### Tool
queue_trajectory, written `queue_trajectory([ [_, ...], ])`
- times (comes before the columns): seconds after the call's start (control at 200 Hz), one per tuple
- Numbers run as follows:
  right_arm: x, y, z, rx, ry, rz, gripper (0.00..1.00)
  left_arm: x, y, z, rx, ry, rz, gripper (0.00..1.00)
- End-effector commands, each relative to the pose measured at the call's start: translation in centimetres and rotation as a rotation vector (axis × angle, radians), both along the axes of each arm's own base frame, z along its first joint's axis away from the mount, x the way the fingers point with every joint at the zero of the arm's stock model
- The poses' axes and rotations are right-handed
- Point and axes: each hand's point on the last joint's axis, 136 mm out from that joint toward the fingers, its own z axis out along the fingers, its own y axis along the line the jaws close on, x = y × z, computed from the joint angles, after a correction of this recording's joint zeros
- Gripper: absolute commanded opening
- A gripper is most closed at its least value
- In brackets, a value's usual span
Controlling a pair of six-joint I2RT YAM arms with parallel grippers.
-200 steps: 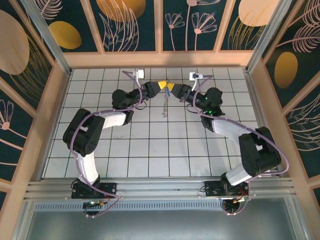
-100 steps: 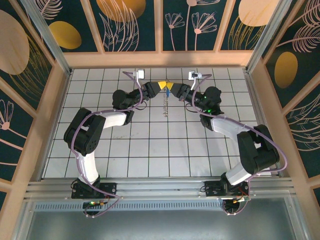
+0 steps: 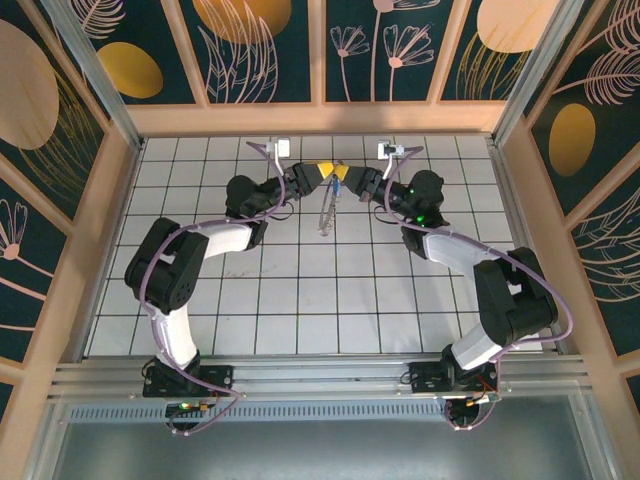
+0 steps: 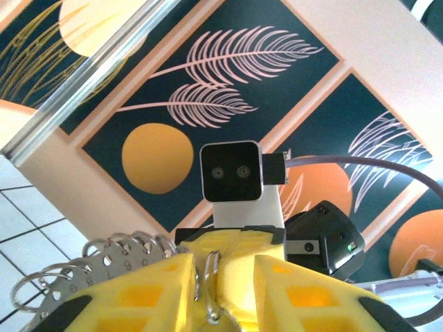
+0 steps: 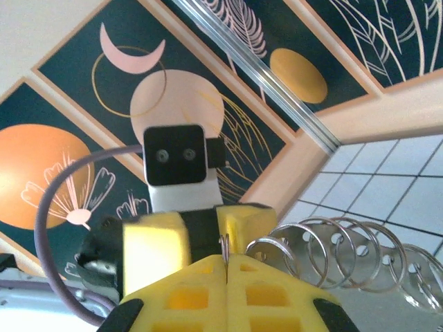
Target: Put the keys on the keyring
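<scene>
**Two-arm hold at the keyring.** Both arms meet over the far part of the tiled table (image 3: 300,290), and the keyring (image 3: 326,212) hangs between and below their tips. Your right gripper (image 3: 344,175) sits just right of the keyring's top end with its yellow fingers (image 5: 277,297) pressed flat together. A thin wire stands out of the seam, so it is judged to be pinching the keyring's own wire. It seems to serve as the anchor that keeps the loop lifted and steady for threading. Your left gripper (image 3: 324,171), just left of the keyring's top end, has its jaws a little apart. In the left wrist view the wire stands in that gap, and whether a pad touches it cannot be told. This slack stance reads as a guide or a fresh grip, not a firm hold. A blue speck at the keyring's top end, just beside the right gripper, is probably the key (image 3: 337,184). It is too small to tell whether it is threaded on the wire or only resting against it. Count: two grippers, one keyring and one key. Strung along the keyring are at least five small split rings (image 5: 325,252), each through a hole in one long metal strip, and more run past the picture's edge.
</scene>
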Motion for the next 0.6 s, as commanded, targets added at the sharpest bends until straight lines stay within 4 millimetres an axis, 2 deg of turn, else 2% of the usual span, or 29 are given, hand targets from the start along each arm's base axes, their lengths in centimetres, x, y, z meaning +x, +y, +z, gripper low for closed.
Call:
queue_trajectory([
  [0.0,-0.3,-0.4,1.5,-0.048,-0.087,0.059,0.00,0.2,1.1,2.6,0.079,-0.130,0.073,0.37],
  [0.13,-0.3,-0.4,1.0,-0.137,-0.108,0.137,0.00,1.3,1.7,2.1,0.200,-0.149,0.126,0.42],
  [0.195,-0.2,-0.3,0.7,-0.179,-0.117,0.174,0.00,2.0,1.8,1.1,0.261,-0.141,0.136,0.44],
  [0.345,0.7,-0.2,-0.2,-0.265,-0.109,0.232,0.00,3.2,2.0,0.2,0.349,-0.143,0.115,0.46],
  [0.596,2.4,-0.7,-1.2,-0.292,-0.066,0.285,0.00,3.0,1.2,-0.9,0.402,-0.165,-0.006,0.48],
])
